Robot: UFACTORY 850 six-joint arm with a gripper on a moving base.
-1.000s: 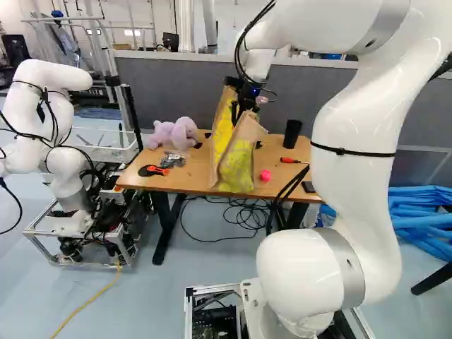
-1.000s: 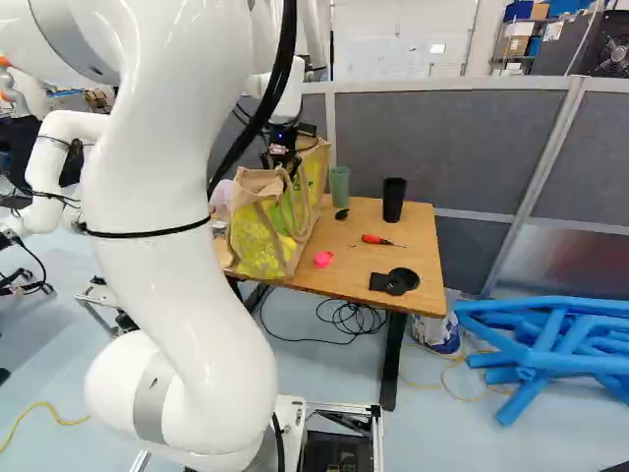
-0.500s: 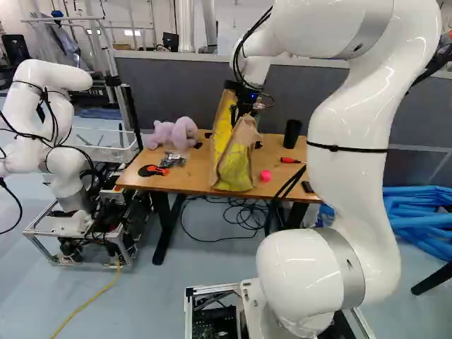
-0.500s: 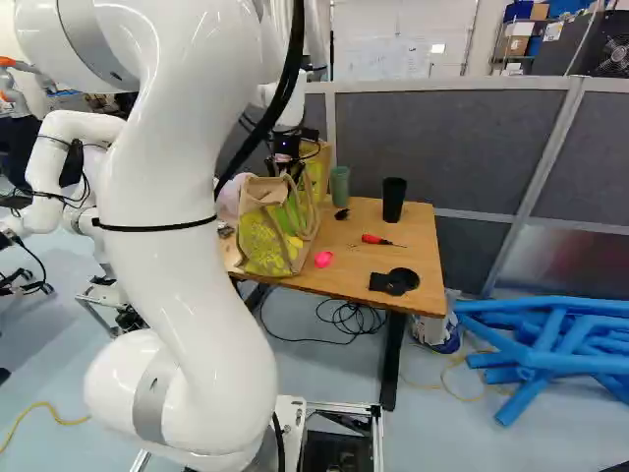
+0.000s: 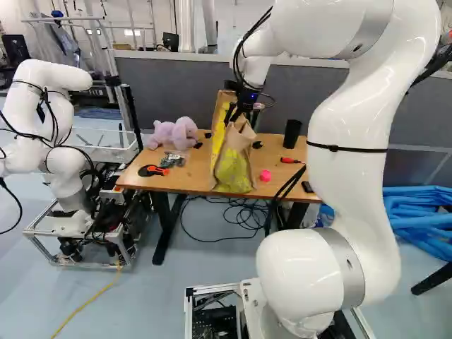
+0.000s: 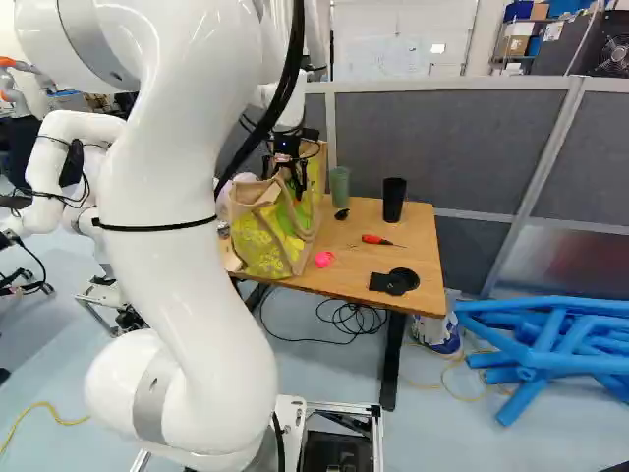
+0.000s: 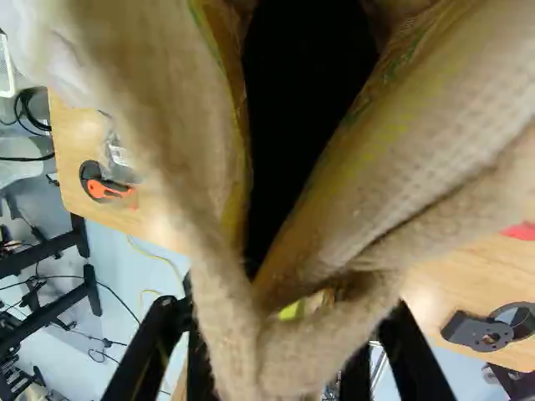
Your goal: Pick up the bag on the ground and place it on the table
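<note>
Where bag (image 5: 234,168) stands, ball (image 5: 265,175) beside, plush (image 5: 173,135) near

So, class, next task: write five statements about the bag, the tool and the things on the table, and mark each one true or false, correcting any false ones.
1. The bag stands on the table. True.
2. The purple plush toy lies on the floor. False: it is on the table.
3. The tool has its two fingers spread apart. True.
4. The black cup is tipped on its side. False: it stands upright.
5. The pink ball is inside the bag. False: it sits on the table, beside the bag.
</note>
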